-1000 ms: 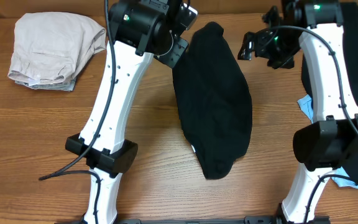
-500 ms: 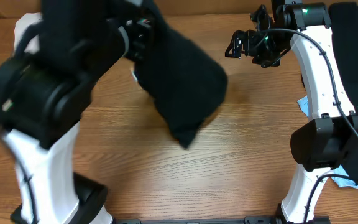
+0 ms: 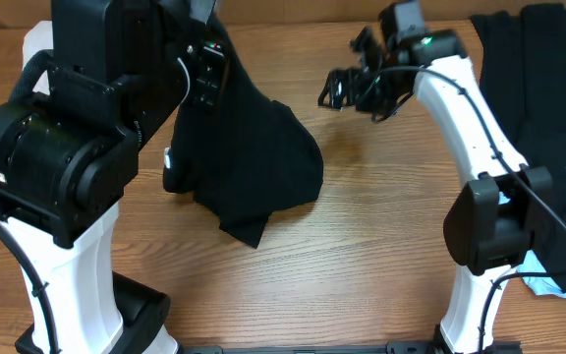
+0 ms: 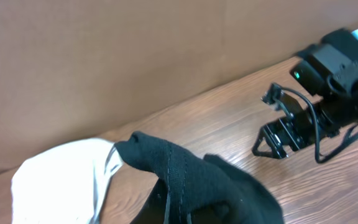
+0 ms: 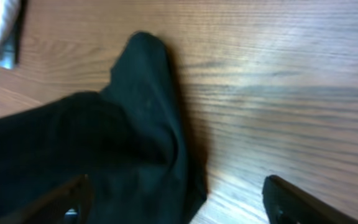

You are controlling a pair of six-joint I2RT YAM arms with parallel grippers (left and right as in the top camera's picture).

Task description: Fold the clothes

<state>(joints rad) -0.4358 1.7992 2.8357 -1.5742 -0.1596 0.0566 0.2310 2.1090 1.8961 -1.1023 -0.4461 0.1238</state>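
Folding looks barely begun: left gripper (image 3: 202, 79) clamps the crumpled black fabric garment (image 3: 254, 172), half lifted off the wooden table (image 3: 381, 246); right gripper (image 3: 337, 90) hovers open; black and light-blue clothes (image 3: 534, 98) wait heaped.

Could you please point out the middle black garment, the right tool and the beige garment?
Black garment (image 3: 273, 167): overhead, its middle.
Right tool (image 3: 328, 90): overhead, between fingertips.
Beige garment (image 4: 58, 180): left wrist, its middle.

White arm links (image 3: 455, 110), black joint housings (image 3: 47, 167), black cables (image 3: 6, 244).
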